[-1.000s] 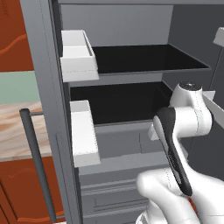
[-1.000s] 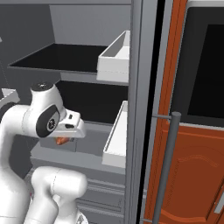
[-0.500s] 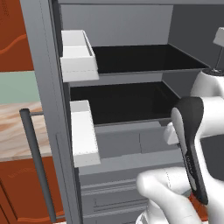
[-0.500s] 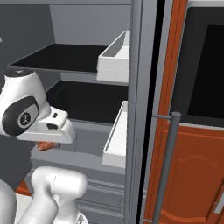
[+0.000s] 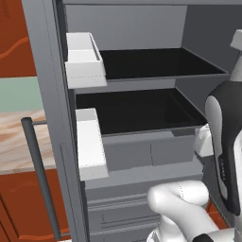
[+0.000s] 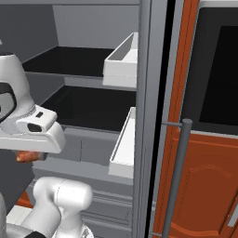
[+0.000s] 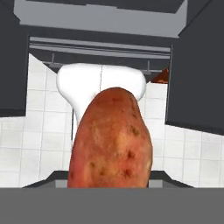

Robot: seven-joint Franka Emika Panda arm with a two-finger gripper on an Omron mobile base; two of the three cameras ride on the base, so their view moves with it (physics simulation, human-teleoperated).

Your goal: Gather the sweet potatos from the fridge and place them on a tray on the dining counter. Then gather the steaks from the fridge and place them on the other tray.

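Open fridge (image 5: pixel 142 113) behind, sweet potato (image 7: pixel 111 140) hiding gripper fingertips

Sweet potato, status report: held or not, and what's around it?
Jaws shut on the sweet potato, out of the fridge over white floor tiles. Shelves bare. Open doors stand either side.

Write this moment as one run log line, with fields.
stage: carrying | gripper: shut on sweet potato | fridge: doors open, shelves bare
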